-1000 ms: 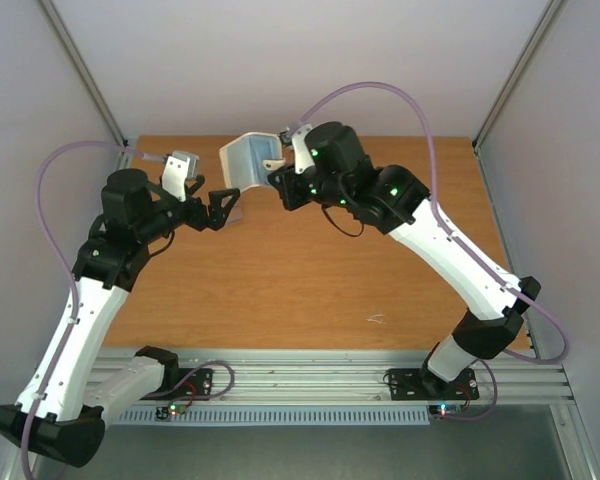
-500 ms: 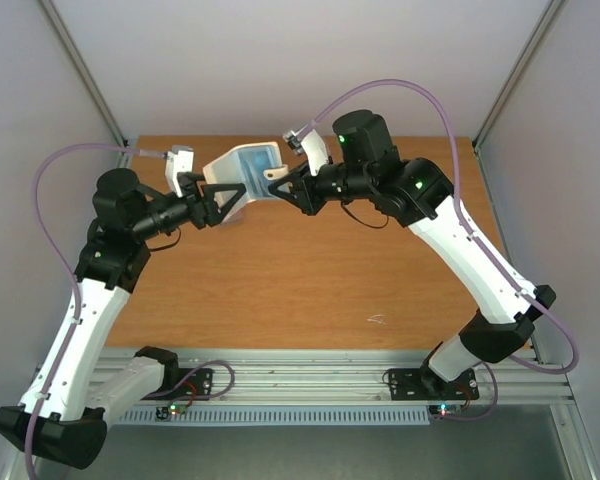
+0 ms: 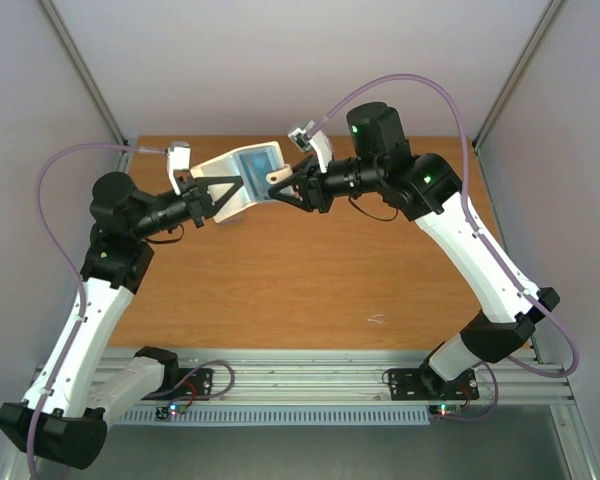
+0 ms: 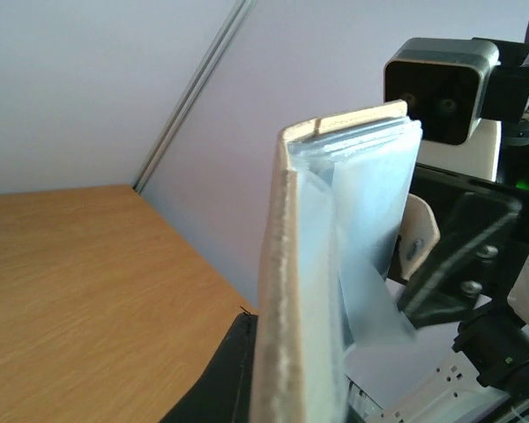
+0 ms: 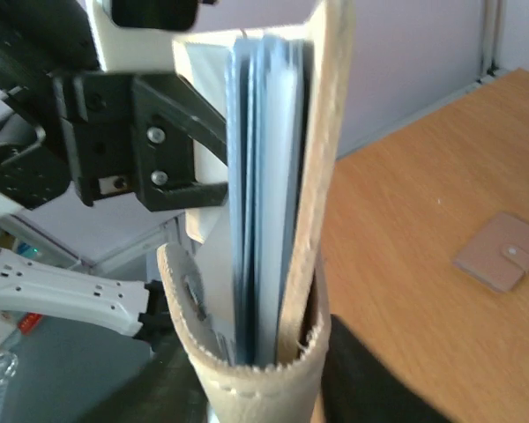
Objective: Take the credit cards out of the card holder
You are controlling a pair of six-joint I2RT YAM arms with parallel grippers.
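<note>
While I watch the top feed, the card holder (image 3: 250, 165) hangs in the air above the far half of the table (image 3: 330, 280), at about 11 o'clock from its middle, opened out with its pale blue inside facing up and toward me. The left gripper (image 3: 230, 192) comes in from 8 o'clock and is pressed together on the holder's left panel. On its wrist feed that panel rises edge-on straight out of the bottom of the picture, with the beige rim (image 4: 278, 291) nearest the lens and a black finger (image 4: 234, 370) tight against it at 7 o'clock. The right gripper (image 3: 285, 188) reaches in from 3 o'clock and, as far as I can see, is opening to let go of the holder's right edge just under a small beige tab (image 3: 277, 176). On its own feed the holder stands upright from the bottom centre, a beige strap (image 5: 247, 370) curls around its foot, and thin blue layers (image 5: 264, 176) sit packed between the two beige walls. Whether those are the credit cards or only pocket sleeves I cannot tell. A mauve-brown pouch (image 5: 502, 251) lies flat on the wood at 4 o'clock from the holder on that feed, apart from it.
</note>
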